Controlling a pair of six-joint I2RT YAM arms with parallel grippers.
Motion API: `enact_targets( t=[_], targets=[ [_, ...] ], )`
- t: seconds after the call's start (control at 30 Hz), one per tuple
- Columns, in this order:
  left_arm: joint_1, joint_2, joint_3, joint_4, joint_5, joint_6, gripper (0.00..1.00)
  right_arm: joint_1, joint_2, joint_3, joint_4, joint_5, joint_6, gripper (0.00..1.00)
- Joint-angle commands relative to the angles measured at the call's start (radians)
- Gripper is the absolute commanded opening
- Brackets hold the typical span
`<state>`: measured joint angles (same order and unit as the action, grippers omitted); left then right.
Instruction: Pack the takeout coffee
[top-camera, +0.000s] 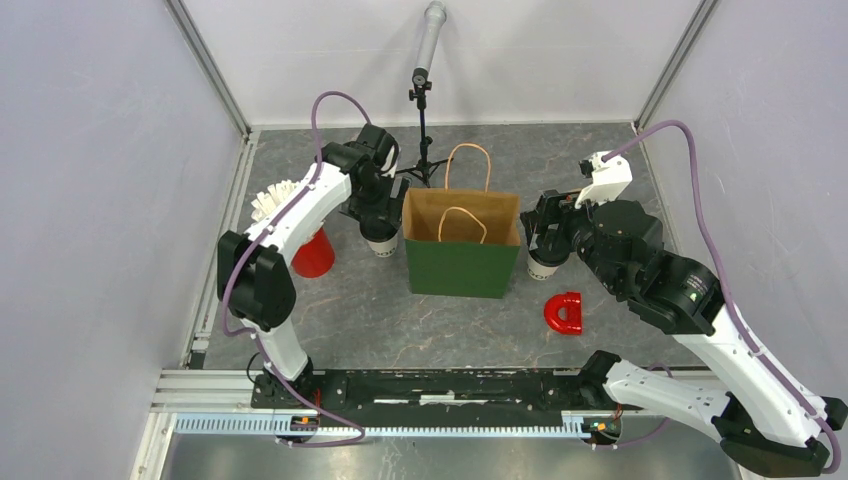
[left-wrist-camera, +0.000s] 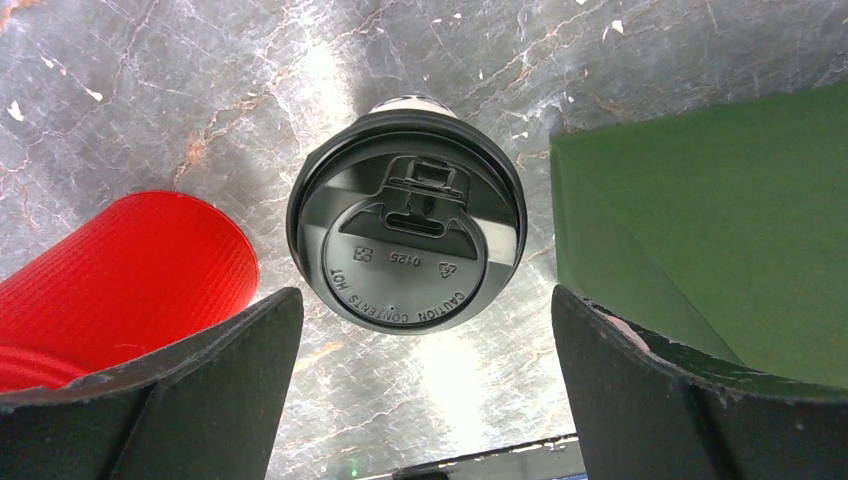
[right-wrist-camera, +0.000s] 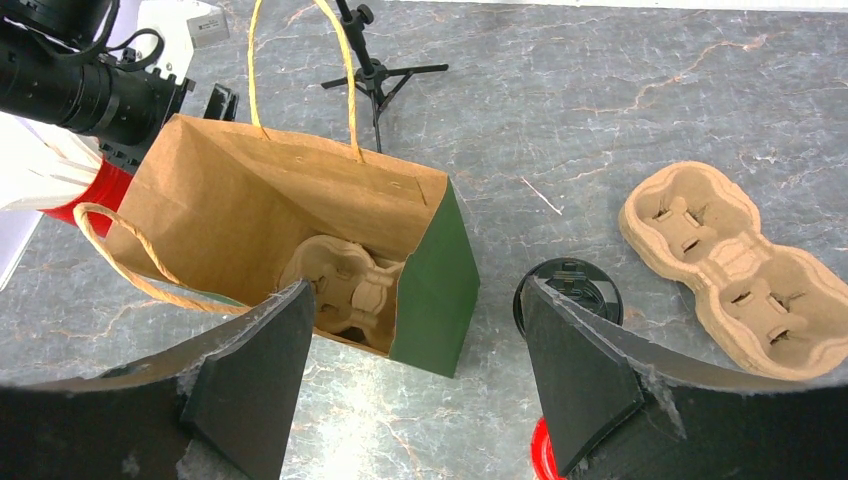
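Red and horseshoe-shaped, a small piece (top-camera: 564, 313) lies on the grey table (top-camera: 400, 310), nearer than the bag (top-camera: 462, 265) and off to its right. The bag stands upright and open in the middle, green outside and brown inside, with both cord handles up.

Two lidded coffees flank it. The left cup (left-wrist-camera: 407, 220), cream paper under a black lid, stands on the table just beside the bag's left side. The left gripper (top-camera: 380, 228) hangs directly over it. Its fingers (left-wrist-camera: 190, 400) are spread wide on either side of the lid, with table showing between each finger and the rim, so the cup is not gripped. Just beyond this cup, further left of the bag, a red cup (top-camera: 313, 255) holds white sticks (top-camera: 272, 200).

The right cup (top-camera: 543, 268) stands just beside the bag's right side, also on the table. The right gripper (top-camera: 545, 248) is above it, jaws likewise spread and closed on nothing. From the right wrist camera the black lid peeks out past one finger's tip, partly hidden, and I cannot tell whether that finger touches it.

Inside the bag a brown carrier (right-wrist-camera: 345, 285) lies at the bottom. A second carrier (right-wrist-camera: 740, 270) lies flat on the table well to the right of the bag, past the right cup.

Behind the bag a black tripod (top-camera: 425, 160) stands near the back wall.
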<state>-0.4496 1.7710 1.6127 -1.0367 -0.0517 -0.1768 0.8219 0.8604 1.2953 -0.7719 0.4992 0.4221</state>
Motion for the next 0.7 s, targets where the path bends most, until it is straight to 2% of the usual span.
enact_targets(
  t=[0.0, 0.67],
  targets=[
    [-0.006, -0.029, 0.043, 0.013, -0.027, 0.039, 1.0, -0.003, -0.004, -0.005, 0.043, 0.013, -0.009, 0.82],
    [-0.02, 0.006, -0.016, 0.072, -0.014, 0.059, 0.93, -0.003, -0.022, -0.012, 0.039, 0.031, 0.002, 0.82]
  ],
)
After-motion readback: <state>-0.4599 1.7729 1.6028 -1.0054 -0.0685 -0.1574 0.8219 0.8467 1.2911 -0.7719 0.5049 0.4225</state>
